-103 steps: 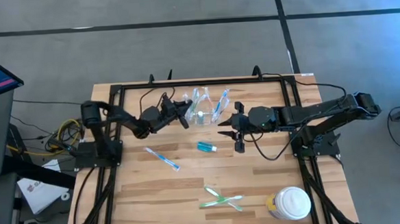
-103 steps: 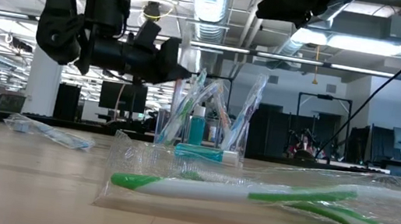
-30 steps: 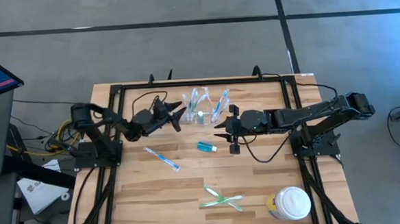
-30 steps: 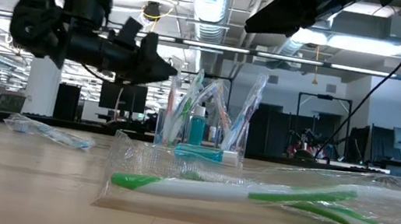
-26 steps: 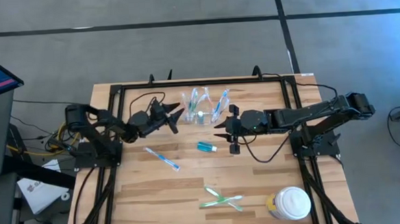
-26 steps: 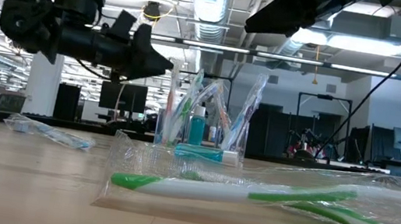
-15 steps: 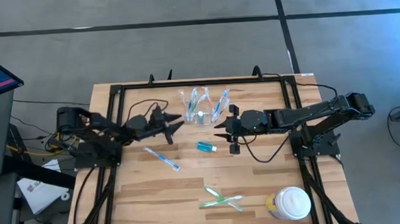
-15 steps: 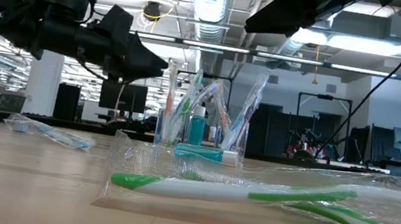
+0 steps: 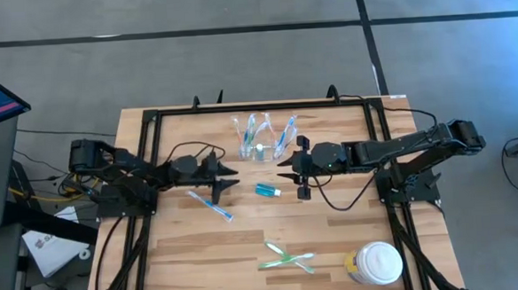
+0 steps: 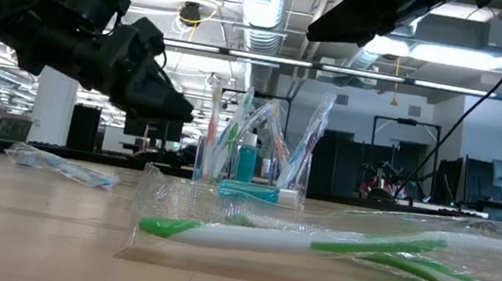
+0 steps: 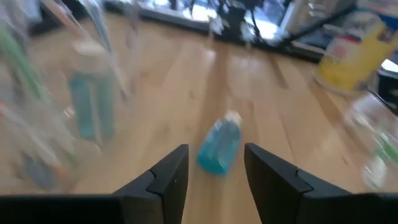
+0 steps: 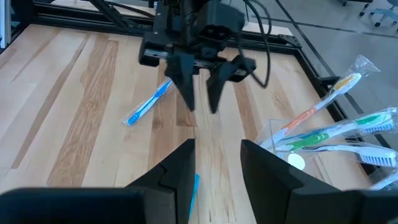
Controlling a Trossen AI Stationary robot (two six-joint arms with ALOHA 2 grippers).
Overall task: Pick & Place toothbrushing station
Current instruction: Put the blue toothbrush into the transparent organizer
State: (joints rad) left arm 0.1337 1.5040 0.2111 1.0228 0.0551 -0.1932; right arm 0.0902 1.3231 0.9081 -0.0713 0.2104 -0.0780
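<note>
Near edge of the wooden counter (image 9: 193, 246): white lidded jar (image 9: 374, 264) at the near right, and a clear bag with green toothbrushes (image 9: 287, 257) just left of it, lying flat. Mid counter, left of centre: wrapped blue toothbrush (image 9: 210, 204) lying flat. Left claw (image 9: 226, 180) hangs just above and beside its far end, fingers spread apart with nothing between them, pointing right toward the small teal tube (image 9: 268, 191). The tube lies flat near counter centre, between the two claws. Right claw (image 9: 294, 175) sits just right of the tube, fingers parted, holding nothing, pointing left. Farther back, the clear holder (image 9: 259, 145) stands upright near the far centre with several toothbrushes (image 10: 232, 133) leaning in it, blue, green and orange-handled, and a teal bottle (image 10: 247, 156) inside; neither claw touches it. Black frame rails (image 9: 266, 107) run along the far edge.
</note>
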